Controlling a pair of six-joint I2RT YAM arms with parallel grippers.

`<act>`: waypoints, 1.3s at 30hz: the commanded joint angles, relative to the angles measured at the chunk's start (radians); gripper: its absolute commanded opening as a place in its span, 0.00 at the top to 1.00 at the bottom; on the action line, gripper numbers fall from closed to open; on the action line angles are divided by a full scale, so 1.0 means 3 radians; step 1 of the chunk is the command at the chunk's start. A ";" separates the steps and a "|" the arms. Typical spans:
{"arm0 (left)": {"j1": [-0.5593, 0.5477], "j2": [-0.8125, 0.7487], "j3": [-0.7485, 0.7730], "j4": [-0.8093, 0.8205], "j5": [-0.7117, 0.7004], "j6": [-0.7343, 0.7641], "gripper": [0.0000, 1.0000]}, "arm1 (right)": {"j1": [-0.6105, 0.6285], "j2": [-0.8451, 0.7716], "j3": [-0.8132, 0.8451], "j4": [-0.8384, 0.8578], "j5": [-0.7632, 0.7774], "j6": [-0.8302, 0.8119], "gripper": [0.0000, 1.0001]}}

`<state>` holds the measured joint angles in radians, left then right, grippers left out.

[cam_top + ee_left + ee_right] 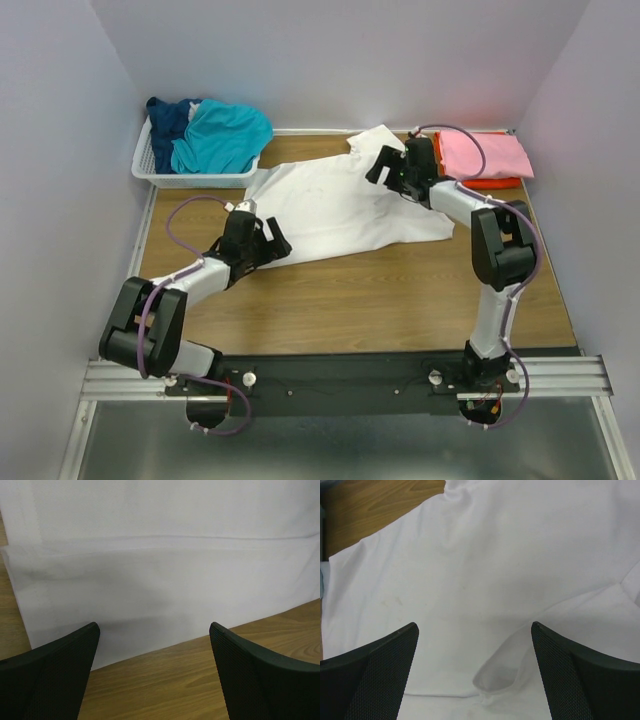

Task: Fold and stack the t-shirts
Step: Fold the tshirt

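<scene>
Bench: wood-grain top, closed in by plain pale walls on three sides.

Item 1: white cotton t-shirt, spread flat at mid-bench, nearer the far edge. Its long axis runs roughly left to right, with one sleeve pointing toward the far edge. It is not yet folded.

Item 2: white slatted plastic basket in the far left corner, holding a crumpled teal t-shirt and a navy t-shirt.

Item 3: folded pink t-shirt lying on a folded orange t-shirt in the far right corner, which looks like the stack in progress.

Item 4: left gripper, fingers spread and holding nothing, low at the near left edge of the white shirt. Its wrist view shows the cloth's near border running between the fingers, with the fingertips already over the cloth.

Item 5: right gripper, fingers spread and holding nothing, over the far right part of the same shirt. Its wrist view is filled with white cloth, with a small raised loop of fabric between the fingers. Whether that loop is a sleeve or the neck cannot be told.

Relation for the coming move: the arms sit at opposite ends of the shirt's long axis, left at the near left border and right at the far right. Each is likely placed to pinch its own end, and the left is already over the edge.
</scene>
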<state>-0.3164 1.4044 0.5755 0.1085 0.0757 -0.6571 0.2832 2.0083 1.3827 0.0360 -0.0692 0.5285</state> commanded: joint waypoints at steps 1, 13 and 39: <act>-0.0004 -0.0171 -0.0052 -0.0142 -0.0114 0.0058 0.01 | 0.0017 -0.0383 -0.0287 0.0018 0.0215 -0.0125 0.00; -0.0004 -0.0167 0.0167 -0.0142 -0.0104 0.0094 0.01 | 0.0012 -0.1188 -0.1439 -0.0268 0.0808 -0.0391 0.00; -0.0060 -0.0283 -0.0568 0.0033 0.0331 -0.0233 0.02 | 0.0017 -0.1963 -0.2731 -0.1071 0.0405 0.0345 0.00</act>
<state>-0.3191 1.3911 0.5014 0.2306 0.1257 -0.6804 0.2852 1.4738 0.6926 -0.1345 0.1501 0.5495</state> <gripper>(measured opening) 0.984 0.998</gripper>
